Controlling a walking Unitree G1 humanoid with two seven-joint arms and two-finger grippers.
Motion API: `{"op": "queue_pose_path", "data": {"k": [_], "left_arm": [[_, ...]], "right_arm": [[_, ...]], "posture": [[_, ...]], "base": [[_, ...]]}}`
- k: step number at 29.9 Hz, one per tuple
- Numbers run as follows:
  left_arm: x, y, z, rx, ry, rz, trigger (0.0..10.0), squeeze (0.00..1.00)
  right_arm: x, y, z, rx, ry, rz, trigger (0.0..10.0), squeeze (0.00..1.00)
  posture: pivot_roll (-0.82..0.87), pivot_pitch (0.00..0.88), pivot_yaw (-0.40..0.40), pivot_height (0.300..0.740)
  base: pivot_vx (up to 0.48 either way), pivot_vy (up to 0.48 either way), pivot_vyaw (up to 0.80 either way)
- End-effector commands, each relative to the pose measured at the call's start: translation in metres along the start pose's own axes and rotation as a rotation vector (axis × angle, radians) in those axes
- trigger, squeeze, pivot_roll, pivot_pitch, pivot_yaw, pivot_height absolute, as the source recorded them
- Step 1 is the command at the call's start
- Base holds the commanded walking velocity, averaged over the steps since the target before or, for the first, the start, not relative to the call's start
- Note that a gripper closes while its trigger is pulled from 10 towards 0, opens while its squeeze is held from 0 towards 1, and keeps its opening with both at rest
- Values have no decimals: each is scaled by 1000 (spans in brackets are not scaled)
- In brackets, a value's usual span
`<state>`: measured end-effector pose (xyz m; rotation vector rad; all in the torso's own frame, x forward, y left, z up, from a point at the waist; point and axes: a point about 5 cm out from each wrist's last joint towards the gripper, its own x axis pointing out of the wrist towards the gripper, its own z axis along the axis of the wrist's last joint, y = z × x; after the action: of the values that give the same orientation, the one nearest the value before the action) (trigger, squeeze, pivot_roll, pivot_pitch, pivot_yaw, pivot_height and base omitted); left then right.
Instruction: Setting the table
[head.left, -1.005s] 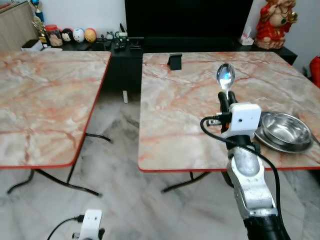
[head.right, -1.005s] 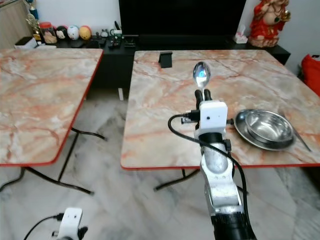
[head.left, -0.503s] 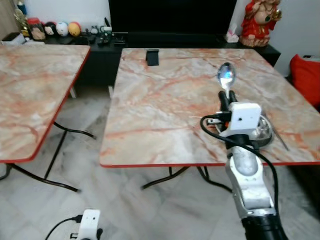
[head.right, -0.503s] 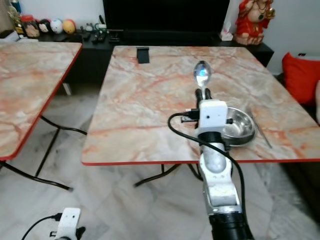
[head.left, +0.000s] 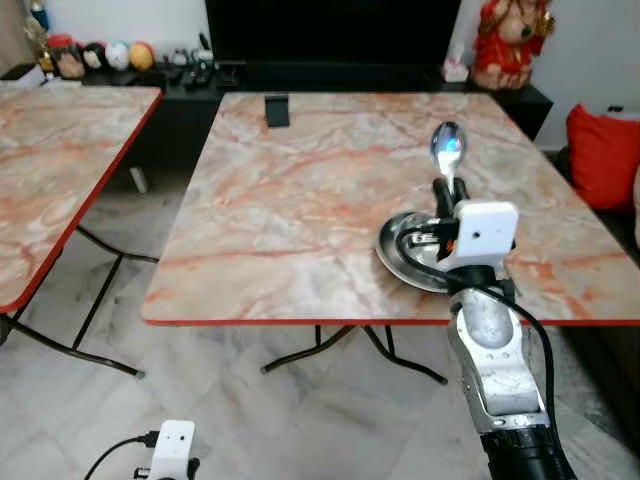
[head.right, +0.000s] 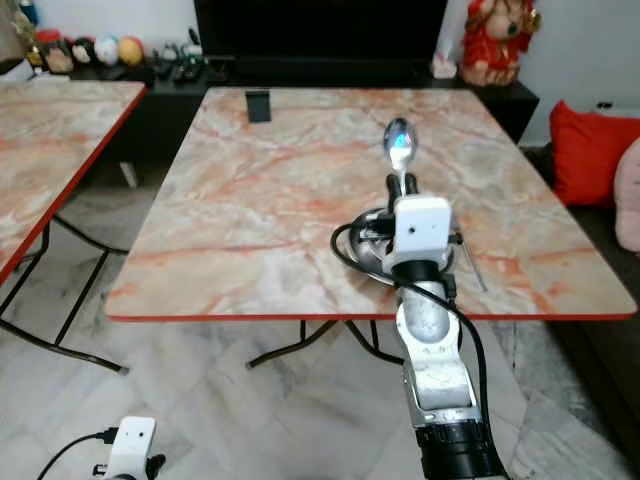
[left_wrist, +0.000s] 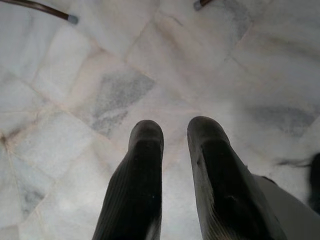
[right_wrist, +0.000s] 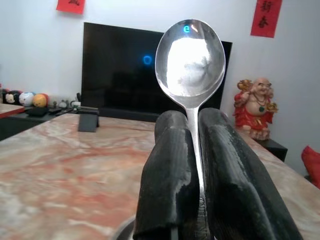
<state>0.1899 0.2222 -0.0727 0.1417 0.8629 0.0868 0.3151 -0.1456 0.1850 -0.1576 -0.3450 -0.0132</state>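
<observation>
Spoon (head.left: 447, 150) stays pinched upright in right hand (head.left: 446, 190), now above steel bowl (head.left: 405, 250).

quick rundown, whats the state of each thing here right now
right hand: shut on the spoon, raised over the near part of the table
spoon: held upright, bowl up
steel bowl: upright on the table, partly hidden behind the right hand
marble table: standing, a small dark stand near its far edge
left hand: fingers slightly apart, holding nothing, hanging over the floor

home living room: big black tv (head.left: 330, 30), red buddha figurine (head.left: 508, 40), marble-top folding tables (head.left: 300, 200), tiled floor (head.left: 250, 420).
</observation>
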Motion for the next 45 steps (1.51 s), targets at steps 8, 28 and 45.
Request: {"op": "queue_pose_path", "data": {"k": [8, 28, 45], "left_arm": [[0, -6, -4, -6, 20, -17, 10000, 0], [-1, -5, -4, -30, 10, -24, 10000, 0], [0, -6, -2, -44, 15, -41, 10000, 0]], "right_arm": [[2, -8, 3, -2, -6, -28, 10000, 0], [3, -4, 1, 9, -1, -20, 10000, 0], [2, -4, -2, 8, 19, -41, 10000, 0]], "posture": [[-29, 0, -4, 740], [-31, 0, 6, 740], [-26, 0, 9, 740]], "base": [[0, -315, 0], [0, -91, 0], [58, 0, 0]]}}
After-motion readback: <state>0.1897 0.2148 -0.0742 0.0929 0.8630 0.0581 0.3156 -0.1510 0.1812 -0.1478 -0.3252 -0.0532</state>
